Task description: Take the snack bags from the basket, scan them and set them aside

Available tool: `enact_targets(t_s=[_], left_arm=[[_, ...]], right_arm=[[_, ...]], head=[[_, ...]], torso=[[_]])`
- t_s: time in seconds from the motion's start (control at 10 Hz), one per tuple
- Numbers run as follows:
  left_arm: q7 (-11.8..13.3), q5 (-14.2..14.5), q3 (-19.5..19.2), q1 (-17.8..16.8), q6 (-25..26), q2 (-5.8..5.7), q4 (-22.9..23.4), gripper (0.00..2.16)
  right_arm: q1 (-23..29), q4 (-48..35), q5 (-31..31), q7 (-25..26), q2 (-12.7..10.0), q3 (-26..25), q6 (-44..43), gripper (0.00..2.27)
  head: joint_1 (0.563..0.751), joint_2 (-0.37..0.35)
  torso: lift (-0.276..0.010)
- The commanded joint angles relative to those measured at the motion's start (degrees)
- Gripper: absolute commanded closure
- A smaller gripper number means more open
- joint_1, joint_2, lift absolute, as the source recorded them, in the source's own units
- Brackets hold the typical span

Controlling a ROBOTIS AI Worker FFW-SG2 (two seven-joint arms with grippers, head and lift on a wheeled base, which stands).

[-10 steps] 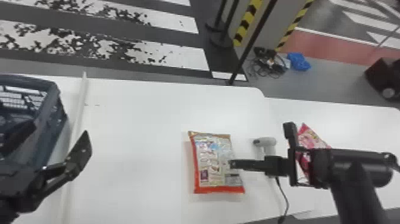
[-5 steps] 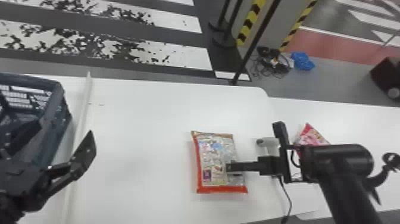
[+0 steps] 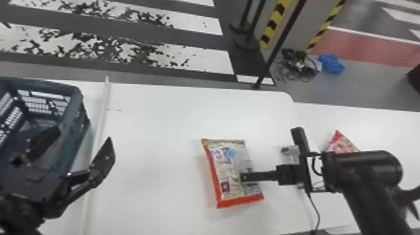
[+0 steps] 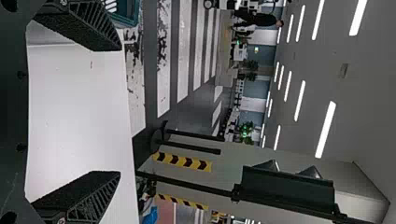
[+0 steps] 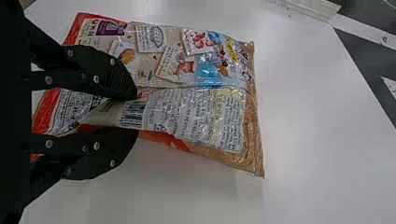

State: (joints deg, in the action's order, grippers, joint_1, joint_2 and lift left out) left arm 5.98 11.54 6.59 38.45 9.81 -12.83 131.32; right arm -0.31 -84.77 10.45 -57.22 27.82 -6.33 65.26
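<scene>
My right gripper [image 3: 243, 177] has its jaws clamped on a snack bag [image 3: 229, 156] over the white counter [image 3: 156, 150], lower centre; a pink bag [image 3: 340, 144] lies at right. My left gripper [image 3: 83, 136], lower left, has its jaws apart.

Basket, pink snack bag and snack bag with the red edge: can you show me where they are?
Basket [image 3: 78, 125]: head view, on its side wall.
Pink snack bag [image 3: 342, 145]: head view, on its pink wrapper.
Snack bag with the red edge [image 5: 196, 116]: right wrist view, on its panel of small writing.
</scene>
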Motion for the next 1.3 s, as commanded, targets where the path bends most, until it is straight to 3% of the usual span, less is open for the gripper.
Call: enact_targets(t_s=[0.0, 0.3, 0.5, 0.7, 1.2], left_arm=[[0.00, 0.06, -0.17, 0.14, 0.00, 0.00, 0.08, 0.04], [0.17, -0.11, -0.08, 0.14, 0.00, 0.35, -0.01, 0.04], [0.35, -0.20, 0.18, -0.04, 0.70, 0.44, -0.45, 0.04], [0.35, -0.91, 0.01, 0.05, 2.11, 0.00, -0.36, 0.04], [0.17, -0.55, -0.78, -0.12, 2.11, -0.27, -1.15, 0.04]], right_arm=[[1.63, -3.03, 1.77, 0.09, -0.05, -1.93, 0.79, 2.25], [7.87, -19.29, 10.03, 2.11, -0.93, -13.36, 9.06, 2.25], [6.11, -18.94, 18.03, 10.37, -1.46, -23.64, 3.25, 2.25], [-0.39, -6.81, 19.61, 16.00, -2.16, -29.88, -5.36, 2.25], [-6.46, 14.73, 19.35, 41.22, -1.63, -35.59, -30.32, 2.25]], head=[[0.695, -0.264], [0.695, -0.257], [0.695, -0.278], [0.695, -0.350], [0.695, -0.350]], torso=[[-0.075], [-0.075], [-0.075], [-0.075], [-0.075]])
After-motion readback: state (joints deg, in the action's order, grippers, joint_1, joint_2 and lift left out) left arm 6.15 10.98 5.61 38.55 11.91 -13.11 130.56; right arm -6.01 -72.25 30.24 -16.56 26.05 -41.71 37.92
